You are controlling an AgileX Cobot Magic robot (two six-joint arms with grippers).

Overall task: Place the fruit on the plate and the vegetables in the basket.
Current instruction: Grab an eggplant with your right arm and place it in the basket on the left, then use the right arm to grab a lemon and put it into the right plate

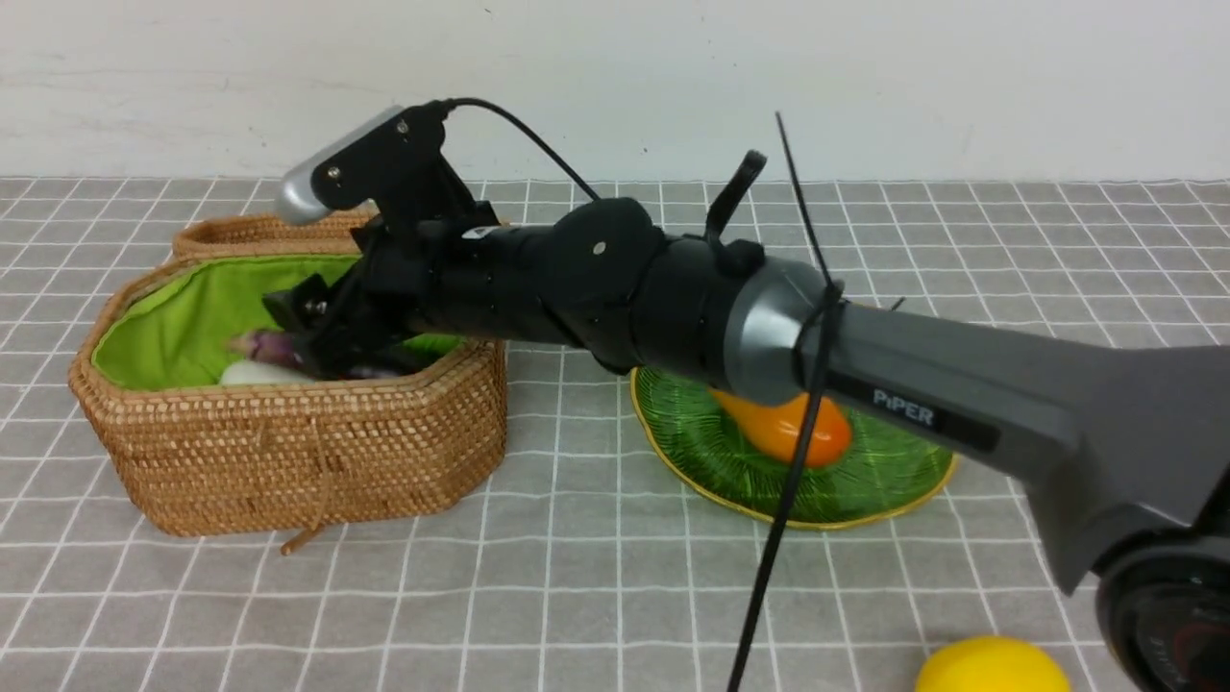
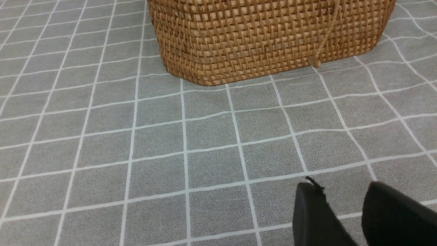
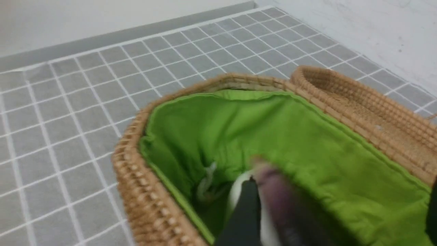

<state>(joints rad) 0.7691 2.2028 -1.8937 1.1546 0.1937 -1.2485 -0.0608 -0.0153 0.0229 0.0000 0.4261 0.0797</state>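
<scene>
Right arm's end effector (image 1: 309,334) hangs released inside basket (image 1: 288,452), eggplant (image 1: 272,344) just beside it.

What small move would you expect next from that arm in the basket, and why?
Probably lift the right gripper straight up out of the basket: its jaws stand apart, the eggplant seems released inside, and the lemon lies off the plate.

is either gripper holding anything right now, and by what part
Nothing looks held. The right gripper stands open over the basket, the blurred eggplant loose beside one finger; the left gripper is empty.
</scene>
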